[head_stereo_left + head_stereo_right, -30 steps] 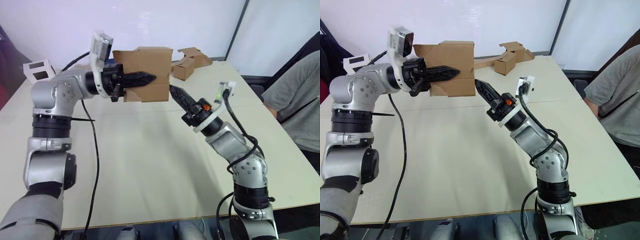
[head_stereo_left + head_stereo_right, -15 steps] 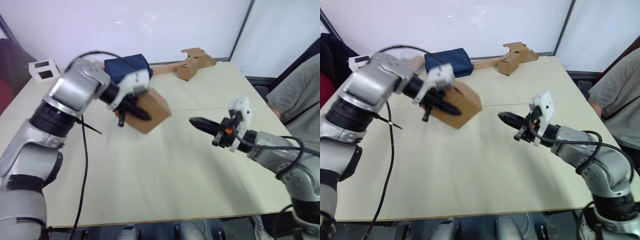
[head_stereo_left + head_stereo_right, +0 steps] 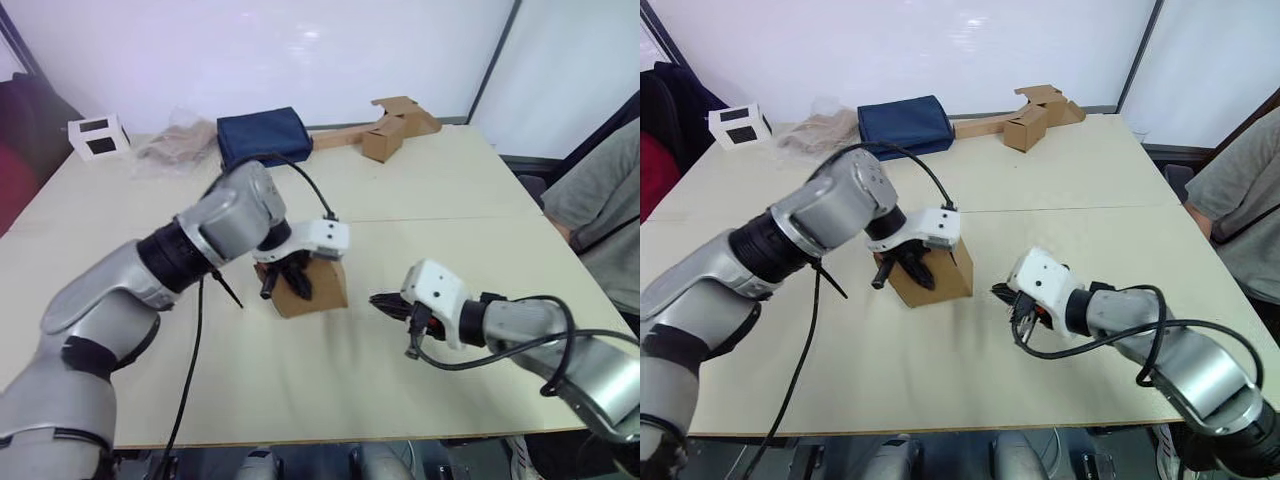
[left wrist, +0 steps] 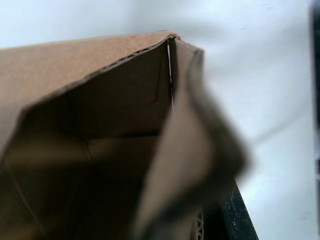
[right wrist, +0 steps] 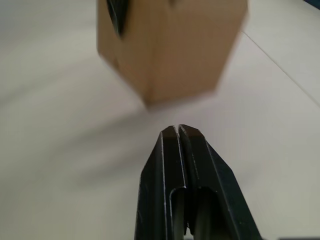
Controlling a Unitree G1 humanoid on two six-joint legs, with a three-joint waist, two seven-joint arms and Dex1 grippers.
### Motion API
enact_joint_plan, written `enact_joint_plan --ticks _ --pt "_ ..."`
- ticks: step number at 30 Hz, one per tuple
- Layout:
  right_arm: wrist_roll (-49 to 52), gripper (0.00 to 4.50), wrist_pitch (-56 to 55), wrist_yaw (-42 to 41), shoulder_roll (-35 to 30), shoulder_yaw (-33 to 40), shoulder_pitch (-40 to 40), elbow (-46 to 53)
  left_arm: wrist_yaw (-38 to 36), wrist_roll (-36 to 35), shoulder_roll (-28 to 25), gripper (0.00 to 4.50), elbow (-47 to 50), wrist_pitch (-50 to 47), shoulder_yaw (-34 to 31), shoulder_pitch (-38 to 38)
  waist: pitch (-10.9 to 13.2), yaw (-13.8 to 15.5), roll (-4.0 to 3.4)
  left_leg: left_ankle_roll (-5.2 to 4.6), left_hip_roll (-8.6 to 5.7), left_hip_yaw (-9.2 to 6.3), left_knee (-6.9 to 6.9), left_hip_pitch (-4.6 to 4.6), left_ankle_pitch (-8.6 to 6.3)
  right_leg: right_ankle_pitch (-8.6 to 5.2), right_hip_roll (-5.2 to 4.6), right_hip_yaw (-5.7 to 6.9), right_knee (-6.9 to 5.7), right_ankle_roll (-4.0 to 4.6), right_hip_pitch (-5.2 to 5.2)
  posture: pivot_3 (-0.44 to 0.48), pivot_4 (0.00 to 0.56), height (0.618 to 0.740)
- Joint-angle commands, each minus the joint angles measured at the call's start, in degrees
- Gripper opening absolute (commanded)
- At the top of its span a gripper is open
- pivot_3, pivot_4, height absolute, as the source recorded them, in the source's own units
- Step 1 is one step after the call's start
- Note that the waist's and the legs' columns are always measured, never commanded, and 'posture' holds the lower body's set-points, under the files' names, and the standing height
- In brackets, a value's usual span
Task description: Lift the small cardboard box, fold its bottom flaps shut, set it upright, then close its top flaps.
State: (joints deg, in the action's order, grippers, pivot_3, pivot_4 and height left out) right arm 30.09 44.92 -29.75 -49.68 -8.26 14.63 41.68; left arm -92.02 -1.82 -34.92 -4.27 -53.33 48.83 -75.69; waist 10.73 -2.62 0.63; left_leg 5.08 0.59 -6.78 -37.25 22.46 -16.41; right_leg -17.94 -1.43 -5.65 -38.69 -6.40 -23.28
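Note:
The small cardboard box (image 3: 318, 287) stands low at the middle of the table (image 3: 450, 190), resting on it or just above it. My left gripper (image 3: 289, 277) comes down from above and is shut on its near wall, one black finger (image 3: 916, 268) lying on the outside. The left wrist view looks into the box's open brown inside (image 4: 100, 140), with a blurred cardboard panel (image 4: 180, 165) close by. The bottom flaps are hidden beneath the box. My right gripper (image 3: 382, 302) is shut and empty, low over the table just right of the box, tips (image 5: 178, 131) aimed at the box's corner (image 5: 170, 50).
At the back of the table lie a dark blue bag (image 3: 264, 136), a crumpled clear wrapper (image 3: 180, 143), a white box with black panels (image 3: 97, 136) and a brown box joined to a long cardboard strip (image 3: 384, 132). A person in grey (image 3: 600, 200) sits at the right edge.
My left arm has carried the box from high in the air down to the middle of the table. The right gripper has dropped low beside it. The camera has tilted.

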Motion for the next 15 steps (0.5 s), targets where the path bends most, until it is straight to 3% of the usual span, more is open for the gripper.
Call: enact_joint_plan --ticks 1,2,3,5,8,15 --pt "-0.13 0.03 0.93 1.56 2.03 2.53 -0.45 2.81 0.41 0.3 0.77 0.0 0.58 -2.55 -0.03 -0.58 0.0 0.04 0.0 0.0 0.0 0.0 -0.02 0.0 0.0 0.0 -0.01 0.0 -0.01 0.0 0.01 0.0 0.15 0.74" --pt "-0.37 0.03 1.05 1.49 2.2 2.79 -0.67 2.85 0.72 0.48 1.13 0.0 0.51 -2.5 0.08 -0.38 0.0 0.05 0.0 0.0 0.0 0.0 -0.03 0.0 0.0 0.0 -0.01 0.0 -0.02 0.0 0.01 0.0 0.15 0.74" --pt "-0.66 0.0 1.04 1.31 2.13 2.98 -1.0 2.82 1.0 0.56 1.52 0.53 0.43 -2.36 -0.03 -0.35 0.0 0.11 0.0 0.0 0.0 0.0 -0.03 -0.01 0.0 0.0 -0.01 0.0 -0.02 0.0 0.02 0.0 0.15 0.74" --pt "-1.11 0.0 0.93 0.88 1.91 3.16 -1.51 2.69 1.29 0.15 2.17 1.0 0.25 -2.78 -0.75 -0.75 0.0 0.16 0.0 0.0 0.0 0.0 -0.03 -0.01 0.0 0.0 -0.01 0.01 -0.02 0.0 0.04 0.0 0.15 0.74" --pt "-1.47 0.0 0.92 0.13 1.85 3.23 -1.76 2.28 0.09 -1.35 2.01 2.24 0.55 -3.55 -2.3 -2.26 0.0 0.08 0.0 0.0 0.0 0.0 -0.02 -0.02 0.0 0.0 0.0 0.01 -0.02 0.0 0.03 0.0 0.15 0.74" --pt "-2.16 0.0 0.26 -2.74 1.88 2.92 -1.66 0.25 -0.48 -9.35 0.55 2.24 -4.06 -2.16 -9.01 -8.31 0.0 0.05 0.0 -0.01 0.0 0.0 -0.02 -0.03 0.0 0.0 0.01 0.01 -0.03 0.0 0.03 0.0 0.15 0.74"
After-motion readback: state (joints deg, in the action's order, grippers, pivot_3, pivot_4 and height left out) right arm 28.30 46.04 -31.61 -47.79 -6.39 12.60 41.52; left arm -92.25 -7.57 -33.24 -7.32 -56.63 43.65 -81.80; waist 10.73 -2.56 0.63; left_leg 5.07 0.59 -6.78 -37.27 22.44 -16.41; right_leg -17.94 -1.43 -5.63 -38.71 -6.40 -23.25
